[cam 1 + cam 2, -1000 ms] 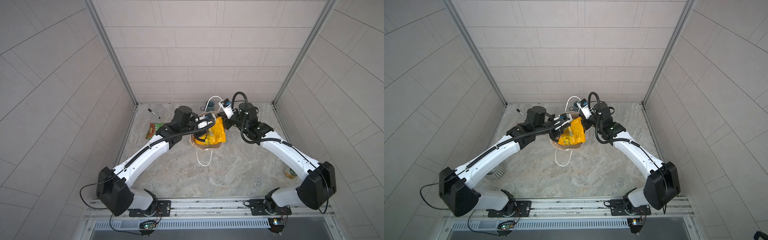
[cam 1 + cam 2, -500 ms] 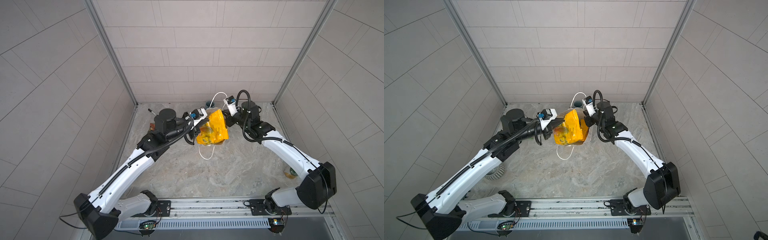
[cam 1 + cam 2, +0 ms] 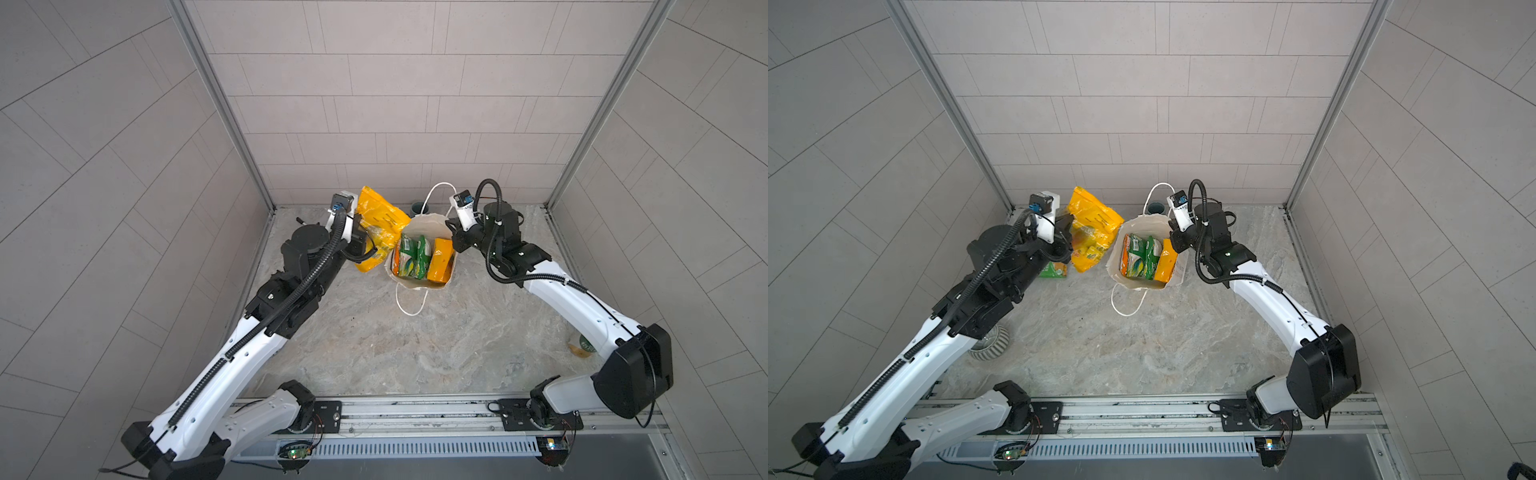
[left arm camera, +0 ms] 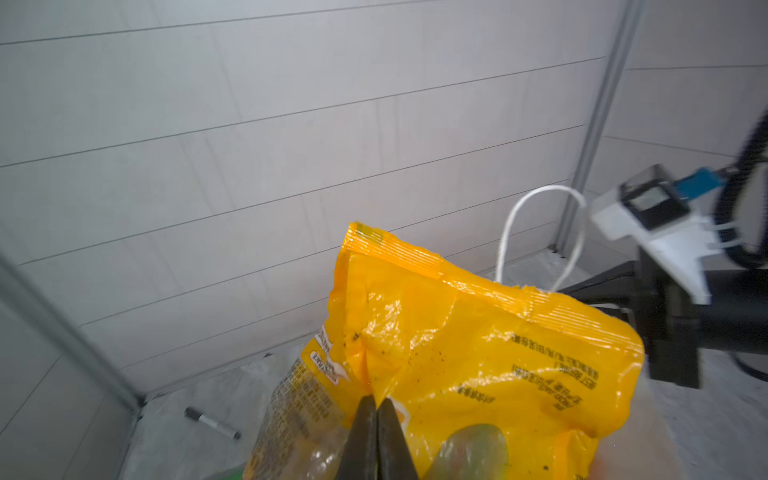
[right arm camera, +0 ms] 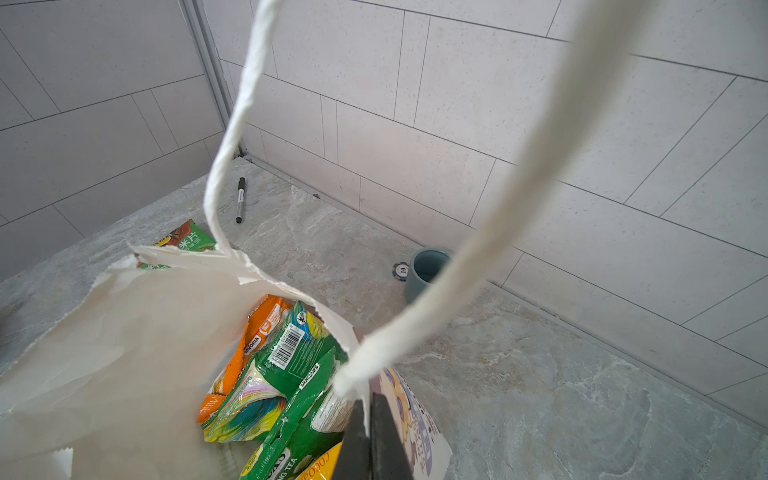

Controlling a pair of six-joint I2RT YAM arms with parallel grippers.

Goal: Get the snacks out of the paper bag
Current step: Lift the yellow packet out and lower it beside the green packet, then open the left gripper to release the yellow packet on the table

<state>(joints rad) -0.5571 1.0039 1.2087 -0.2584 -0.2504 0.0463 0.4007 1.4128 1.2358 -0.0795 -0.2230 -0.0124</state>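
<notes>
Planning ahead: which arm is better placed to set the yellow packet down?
Left. The left gripper is shut on the yellow packet, clear of the bag; the right gripper is shut on the bag's rim, likely steadying it.

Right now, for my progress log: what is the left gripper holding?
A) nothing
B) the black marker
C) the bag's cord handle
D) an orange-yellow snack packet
D: the left gripper is shut on the orange-yellow packet, held outside the paper bag.
</notes>
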